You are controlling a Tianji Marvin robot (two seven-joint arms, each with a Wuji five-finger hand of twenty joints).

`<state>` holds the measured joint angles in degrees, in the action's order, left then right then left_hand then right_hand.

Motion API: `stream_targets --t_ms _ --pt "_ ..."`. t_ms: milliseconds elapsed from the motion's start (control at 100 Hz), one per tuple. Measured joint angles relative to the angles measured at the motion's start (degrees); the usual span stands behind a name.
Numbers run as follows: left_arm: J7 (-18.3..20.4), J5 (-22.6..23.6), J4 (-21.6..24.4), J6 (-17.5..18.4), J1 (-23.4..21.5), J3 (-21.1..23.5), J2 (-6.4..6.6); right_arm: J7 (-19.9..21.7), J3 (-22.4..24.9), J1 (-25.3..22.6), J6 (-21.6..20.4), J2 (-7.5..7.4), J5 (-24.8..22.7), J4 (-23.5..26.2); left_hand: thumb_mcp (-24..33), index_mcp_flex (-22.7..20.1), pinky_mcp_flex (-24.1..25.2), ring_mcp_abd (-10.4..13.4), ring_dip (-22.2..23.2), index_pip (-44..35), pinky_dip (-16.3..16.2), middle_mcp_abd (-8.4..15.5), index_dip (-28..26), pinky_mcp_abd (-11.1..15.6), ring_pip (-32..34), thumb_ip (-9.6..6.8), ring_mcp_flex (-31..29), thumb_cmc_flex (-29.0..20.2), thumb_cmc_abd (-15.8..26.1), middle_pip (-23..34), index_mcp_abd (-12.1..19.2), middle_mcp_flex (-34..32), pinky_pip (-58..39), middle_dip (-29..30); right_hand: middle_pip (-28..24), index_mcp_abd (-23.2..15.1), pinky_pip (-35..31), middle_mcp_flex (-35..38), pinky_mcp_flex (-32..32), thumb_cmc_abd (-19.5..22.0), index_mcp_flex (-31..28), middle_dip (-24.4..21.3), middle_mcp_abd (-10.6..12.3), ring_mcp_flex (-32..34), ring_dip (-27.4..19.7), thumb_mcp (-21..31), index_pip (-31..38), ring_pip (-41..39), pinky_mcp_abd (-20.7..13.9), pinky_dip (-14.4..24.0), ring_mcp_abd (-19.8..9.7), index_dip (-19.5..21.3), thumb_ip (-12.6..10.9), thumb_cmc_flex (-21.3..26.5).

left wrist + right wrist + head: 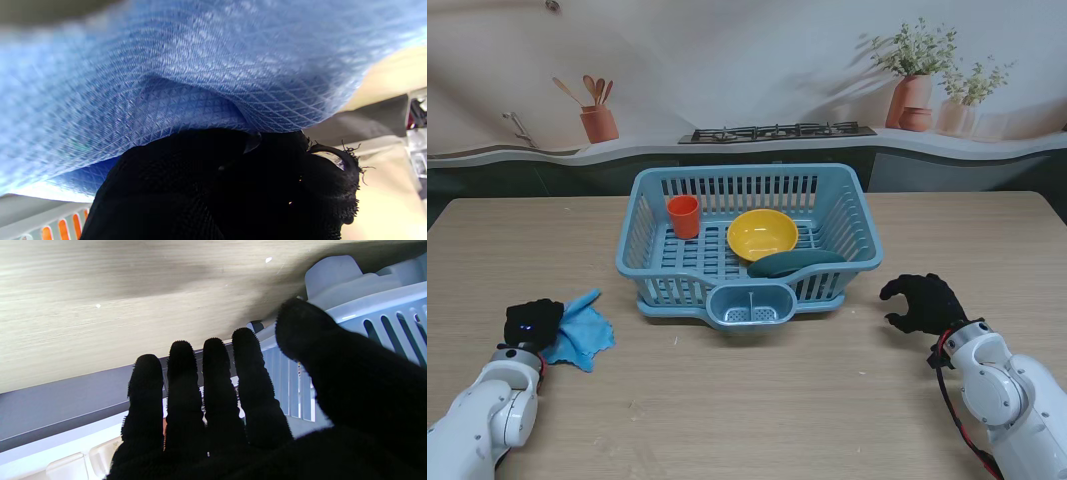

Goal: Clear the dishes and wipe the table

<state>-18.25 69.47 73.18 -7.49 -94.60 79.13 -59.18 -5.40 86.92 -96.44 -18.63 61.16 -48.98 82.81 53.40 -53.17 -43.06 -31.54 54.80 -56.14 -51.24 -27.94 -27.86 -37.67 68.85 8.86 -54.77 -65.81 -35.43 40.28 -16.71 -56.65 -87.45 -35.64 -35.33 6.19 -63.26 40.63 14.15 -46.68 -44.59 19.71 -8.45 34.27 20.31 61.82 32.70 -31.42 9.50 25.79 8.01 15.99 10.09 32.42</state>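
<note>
Evidently the clearing stage was complete: the orange cup, yellow bowl and teal plate all sat inside the blue dish rack, leaving the wiping still to do. The blue cloth lay on the desk at the robot's left, one edge bunched under the left hand (fingers closed on it). The right hand hovered right of the rack, fingers spread, holding nothing.

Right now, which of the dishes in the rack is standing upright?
The orange cup, in the rack's far left corner. The yellow bowl sits open side up in the middle, and the dark green plate lies tilted beside it.
</note>
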Motion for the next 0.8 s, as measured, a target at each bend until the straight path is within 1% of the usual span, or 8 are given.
stream_targets --t_ms 140,200,250,370,430,510,600,800 --pt "-1.3 -3.0 -6.3 0.8 7.3 -5.2 0.49 0.0 -0.2 0.0 0.5 0.0 0.1 -0.1 0.0 0.0 0.0 0.0 0.0 -0.2 0.0 0.0 -0.1 0.0 0.0 0.0 0.0 0.0 0.0 0.0 0.0 0.0 0.0 0.0 0.0 0.0 0.0 0.0 0.0 0.0 0.0 0.0 0.0 0.0 0.0 0.0 0.0 0.0 0.0 0.0 0.0 0.0 0.0 0.0" --pt "-1.2 -3.8 -8.5 1.1 10.1 -7.1 0.49 0.1 -0.3 0.0 0.6 0.0 0.1 -0.1 0.0 0.0 0.0 0.0 0.0 0.1 0.0 0.0 -0.1 0.0 0.0 0.0 0.0 0.5 0.0 0.0 1.0 0.0 0.0 0.0 0.0 0.0 0.0 0.0 0.0 0.0 0.0 0.0 0.0 0.0 0.0 0.0 0.0 0.0 0.0 0.0 0.0 0.0 0.0 0.0" --pt "-1.0 -4.3 -10.0 1.3 11.9 -8.5 0.49 0.2 -0.3 0.1 0.6 0.0 0.1 -0.1 0.0 0.0 0.0 0.0 0.0 0.2 0.0 0.0 -0.1 0.0 0.0 0.0 0.0 0.6 0.0 0.0 1.2 0.0 0.0 0.0 0.0 0.0 0.0 0.0 0.0 0.0 0.0 0.0 0.0 0.0 0.0 0.0 0.0 0.0 0.0 0.0 0.0 0.0 0.0 0.0" --pt "0.1 -5.7 -11.7 1.6 14.8 -10.7 0.44 0.2 -0.3 0.2 0.6 0.0 0.0 -0.3 -0.2 0.0 0.0 0.0 0.0 1.2 0.0 0.0 0.3 0.0 0.0 0.0 0.0 0.6 0.0 0.0 1.9 0.0 0.0 0.0 0.0 0.0 0.0 0.0 0.0 0.0 0.0 0.0 0.0 0.0 0.0 0.0 0.0 0.0 0.0 0.0 0.0 0.0 0.0 0.0" --pt "1.5 -6.0 -11.6 1.6 15.4 -10.9 0.37 0.2 -0.3 0.3 0.6 0.0 -0.1 -0.4 -0.1 -0.1 0.0 0.0 0.0 0.7 0.0 0.0 0.3 0.0 0.0 0.0 0.0 0.6 0.0 0.0 1.3 0.0 0.0 0.0 0.0 0.0 0.0 0.0 0.0 0.0 0.0 0.0 0.0 0.0 0.0 0.0 0.0 0.0 0.0 0.0 0.0 0.0 0.0 0.0" --pt "3.6 -5.8 -10.7 1.4 15.4 -10.7 0.39 0.1 -0.3 0.3 0.6 0.0 -0.1 -0.4 -0.1 -0.1 0.0 0.0 0.0 1.0 0.0 0.0 0.3 0.0 0.0 -0.02 0.0 0.6 0.0 0.0 1.2 0.0 0.0 0.0 0.0 0.0 0.0 0.0 0.0 0.0 0.0 0.0 0.0 0.0 0.0 0.0 0.0 0.0 0.0 0.0 0.0 0.0 0.0 0.0" --pt "5.8 -5.1 -8.4 1.0 14.1 -9.3 0.35 0.1 -0.2 0.3 0.6 0.01 -0.1 -0.4 -0.9 -0.1 0.0 0.0 0.0 2.7 0.0 0.0 1.8 0.0 0.0 -0.02 0.0 0.7 0.0 0.0 2.7 0.0 0.0 0.0 0.0 0.0 0.0 0.0 0.0 0.0 0.0 0.0 0.0 0.0 0.0 0.0 0.0 0.0 0.0 0.0 0.0 0.0 0.0 0.0" --pt "7.6 -1.9 1.0 -1.5 4.9 -3.1 0.02 0.0 -0.2 0.3 0.6 0.02 0.0 -0.4 -1.0 -0.1 0.0 0.0 0.0 2.9 0.0 0.0 2.1 0.0 0.0 -0.02 0.0 0.7 0.0 0.0 2.7 0.0 0.0 0.0 0.0 0.0 0.0 0.0 0.0 0.0 0.0 0.0 0.0 0.0 0.0 0.0 0.0 0.0 0.0 0.0 0.0 0.0 0.0 0.0"
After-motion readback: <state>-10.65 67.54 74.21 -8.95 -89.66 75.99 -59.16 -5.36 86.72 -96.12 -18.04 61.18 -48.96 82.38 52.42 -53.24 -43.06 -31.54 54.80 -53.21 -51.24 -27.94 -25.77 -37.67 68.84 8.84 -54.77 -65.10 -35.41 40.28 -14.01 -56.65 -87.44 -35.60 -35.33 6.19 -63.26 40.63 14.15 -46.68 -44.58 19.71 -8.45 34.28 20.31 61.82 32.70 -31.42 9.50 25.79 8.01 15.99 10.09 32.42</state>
